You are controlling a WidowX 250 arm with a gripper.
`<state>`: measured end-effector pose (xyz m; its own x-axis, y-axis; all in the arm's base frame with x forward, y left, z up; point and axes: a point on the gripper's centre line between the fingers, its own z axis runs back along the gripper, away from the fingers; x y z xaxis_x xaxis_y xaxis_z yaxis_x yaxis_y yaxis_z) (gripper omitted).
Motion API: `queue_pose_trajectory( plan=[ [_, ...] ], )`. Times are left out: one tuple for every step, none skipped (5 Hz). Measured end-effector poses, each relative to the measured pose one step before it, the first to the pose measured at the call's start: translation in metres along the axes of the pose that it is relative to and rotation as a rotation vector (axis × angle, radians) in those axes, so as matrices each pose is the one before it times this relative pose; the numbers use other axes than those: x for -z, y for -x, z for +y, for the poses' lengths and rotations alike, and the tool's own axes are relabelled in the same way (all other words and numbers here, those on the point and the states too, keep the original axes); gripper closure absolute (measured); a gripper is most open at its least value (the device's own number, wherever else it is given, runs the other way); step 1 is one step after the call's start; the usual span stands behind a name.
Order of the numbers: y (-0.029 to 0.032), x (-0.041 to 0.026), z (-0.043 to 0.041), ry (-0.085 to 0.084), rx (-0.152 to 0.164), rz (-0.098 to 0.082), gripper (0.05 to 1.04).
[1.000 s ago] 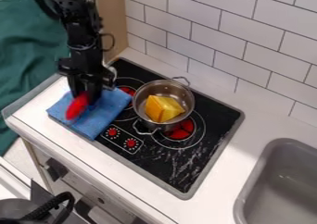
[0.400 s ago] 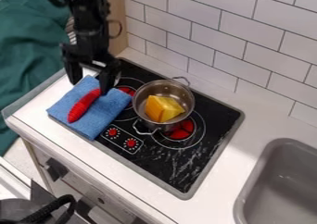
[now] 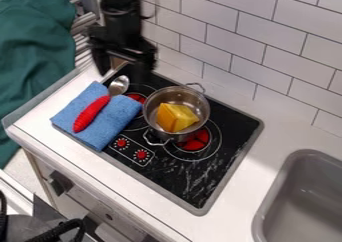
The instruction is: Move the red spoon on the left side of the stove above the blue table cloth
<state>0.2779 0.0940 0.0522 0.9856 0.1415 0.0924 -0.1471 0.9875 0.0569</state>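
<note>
Gripper: the black gripper [image 3: 123,67] is hanging over the far left end of the stove, fingers spread apart and nothing between them, so yeah, it's let go. It's a bit blurry, but the gap is easy to see.
Red spoon: the red spoon [image 3: 91,114] is lying on a slant, red handle on the cloth, silver bowl pointing far and slightly right, poking past the cloth's far edge, just nearside of the gripper and not held.
Blue cloth: the blue cloth [image 3: 120,117] is flat under the handle, at the left side of the stove [image 3: 175,176].
Pot: the metal pot [image 3: 199,102] sits on the stove, right of the cloth, with a yellow chunk [image 3: 178,117] inside.
Knobs: two red knobs [image 3: 141,155] near the stove's near left edge.
Sink: grey sink [image 3: 267,206], over on the near right.
Backdrop: white tile wall [image 3: 234,33] on the far side, green fabric [image 3: 33,51] off to the left.
</note>
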Motion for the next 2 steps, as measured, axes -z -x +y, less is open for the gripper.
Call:
queue_pose_trajectory(
  plan=[
    [-0.0012,0.0007,-0.02592,0.0318,0.0247,-0.0013,0.079],
    [0.00134,0.00246,-0.01312,-0.0023,0.0086,0.0221,0.079]
  ],
)
